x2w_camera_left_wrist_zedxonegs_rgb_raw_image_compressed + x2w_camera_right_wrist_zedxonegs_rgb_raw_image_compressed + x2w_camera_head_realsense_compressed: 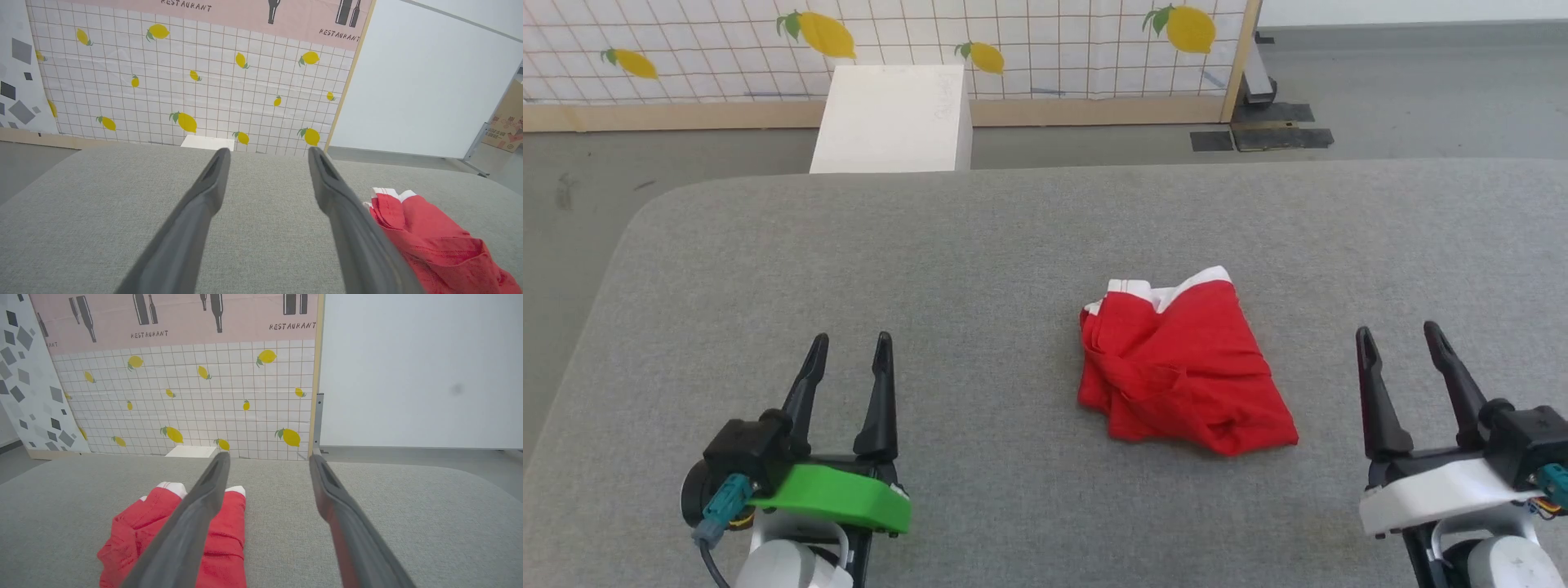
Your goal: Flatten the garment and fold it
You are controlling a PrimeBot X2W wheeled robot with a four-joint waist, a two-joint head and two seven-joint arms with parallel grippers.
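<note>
Right gripper (1398, 331), jaws wide and empty, stands nearer the crumpled bright red soft-fabric shorts (1176, 367) lying to its left on the grey cloth-covered table (849, 245); left gripper (852, 336), equally wide, farther off

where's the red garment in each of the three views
Head view: the garment lies right of centre on the grey table.
Left wrist view: lower right corner.
Right wrist view: lower left, reaching the bottom edge.
Shared landmark: the white box beyond the table's far edge.

Bright even light, faint soft shadows, head view sharp, wrist views bowed at edges, fingers (184, 245) blurred
</note>
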